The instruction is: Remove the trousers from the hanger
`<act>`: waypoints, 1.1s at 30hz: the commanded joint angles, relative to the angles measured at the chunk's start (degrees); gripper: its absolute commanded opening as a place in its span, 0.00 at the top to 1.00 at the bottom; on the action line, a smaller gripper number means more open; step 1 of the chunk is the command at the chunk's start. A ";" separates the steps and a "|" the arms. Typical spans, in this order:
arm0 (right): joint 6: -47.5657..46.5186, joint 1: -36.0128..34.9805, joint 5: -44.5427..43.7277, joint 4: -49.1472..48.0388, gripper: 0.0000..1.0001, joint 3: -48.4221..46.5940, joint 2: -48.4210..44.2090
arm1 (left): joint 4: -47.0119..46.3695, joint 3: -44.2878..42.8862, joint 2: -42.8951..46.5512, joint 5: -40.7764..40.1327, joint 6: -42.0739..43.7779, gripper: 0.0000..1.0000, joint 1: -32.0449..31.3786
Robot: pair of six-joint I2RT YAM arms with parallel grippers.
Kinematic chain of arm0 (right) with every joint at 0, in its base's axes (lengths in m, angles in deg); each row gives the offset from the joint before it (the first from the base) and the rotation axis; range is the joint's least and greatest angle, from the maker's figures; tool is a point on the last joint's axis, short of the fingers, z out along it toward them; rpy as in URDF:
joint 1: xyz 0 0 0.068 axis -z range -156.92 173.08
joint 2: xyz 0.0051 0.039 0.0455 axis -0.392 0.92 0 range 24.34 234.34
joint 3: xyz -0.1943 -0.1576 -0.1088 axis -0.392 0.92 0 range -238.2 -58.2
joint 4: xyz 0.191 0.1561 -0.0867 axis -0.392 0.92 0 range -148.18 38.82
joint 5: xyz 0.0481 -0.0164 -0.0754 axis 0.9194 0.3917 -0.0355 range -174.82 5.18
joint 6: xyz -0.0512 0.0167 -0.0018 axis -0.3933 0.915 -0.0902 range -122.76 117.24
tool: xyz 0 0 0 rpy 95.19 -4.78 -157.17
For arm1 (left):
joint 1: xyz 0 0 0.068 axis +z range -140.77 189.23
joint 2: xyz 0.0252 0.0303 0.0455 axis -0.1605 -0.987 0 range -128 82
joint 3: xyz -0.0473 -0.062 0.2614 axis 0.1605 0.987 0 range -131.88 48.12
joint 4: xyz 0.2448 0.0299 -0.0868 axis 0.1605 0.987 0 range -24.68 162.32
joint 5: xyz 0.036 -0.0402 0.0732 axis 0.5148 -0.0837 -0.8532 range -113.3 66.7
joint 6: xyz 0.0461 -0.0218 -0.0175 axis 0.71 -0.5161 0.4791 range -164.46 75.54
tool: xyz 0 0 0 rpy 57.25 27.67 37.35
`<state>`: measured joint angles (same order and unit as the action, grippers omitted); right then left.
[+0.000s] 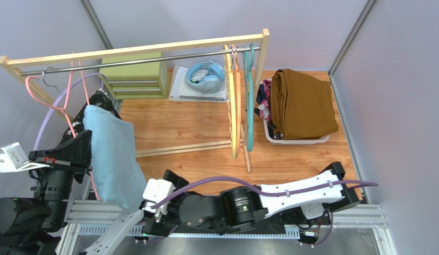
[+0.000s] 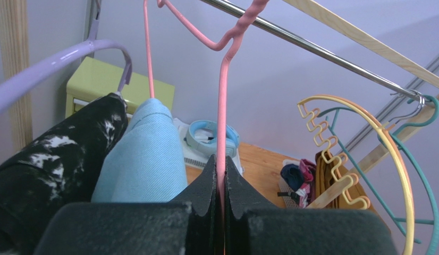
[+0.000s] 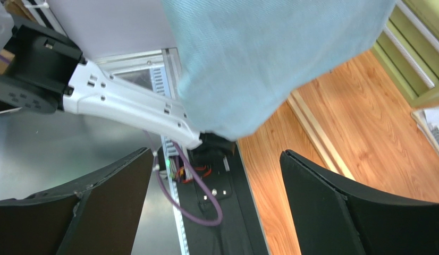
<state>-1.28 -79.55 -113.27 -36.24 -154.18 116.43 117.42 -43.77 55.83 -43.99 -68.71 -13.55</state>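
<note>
L pincer (image 2: 220, 178) shut tight on a thin arm of the pink hanger (image 2: 223, 106); hanger is off the metal rail (image 2: 312, 47). R pincer (image 3: 216, 212) wide open, nothing in it; its fingers (image 3: 99, 207) stand either side below the hem of the light blue trousers (image 3: 269, 58), not touching the cloth as far as can be seen. Blue pair hangs from the pink hanger near the rail's left end, touching the black speckled trousers (image 2: 51, 164), which hang on a lilac hanger (image 2: 57, 64). Behind them: green drawer box (image 1: 134, 74); headphones (image 1: 205, 77) on a notebook (image 1: 179, 87). At the rail's right end, yellow hanger (image 1: 235, 106) & teal hanger (image 1: 250, 101) side by side. Right of those, white basket (image 1: 298, 141) on the wood table (image 1: 179, 127); mustard-brown trousers (image 1: 301, 103) lie folded on top of it; pink floral trousers (image 1: 265, 98) poke out at its left edge w/ navy trousers (image 2: 290, 176) just beside.
</note>
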 commanded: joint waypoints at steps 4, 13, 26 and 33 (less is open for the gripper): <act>-6.03 -0.29 -4.16 -7.16 0.06 -7.55 8.27 | -3.32 0.32 -3.00 1.70 -7.46 1.00 0.20; -15.27 -0.20 -10.65 -19.55 0.11 -4.74 11.00 | 0.73 -2.67 -6.00 5.48 -15.29 1.00 0.20; -27.05 1.90 -15.67 -31.77 0.33 -0.35 11.88 | 4.41 -6.97 -7.75 7.50 -18.64 1.00 0.20; -26.18 1.91 -12.96 -29.32 0.34 3.87 8.28 | 4.59 -7.68 -8.19 7.59 -16.62 1.00 0.20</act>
<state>-26.66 -78.24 -126.74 -65.36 -152.89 128.74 129.55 -48.10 48.84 -37.43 -85.65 -13.55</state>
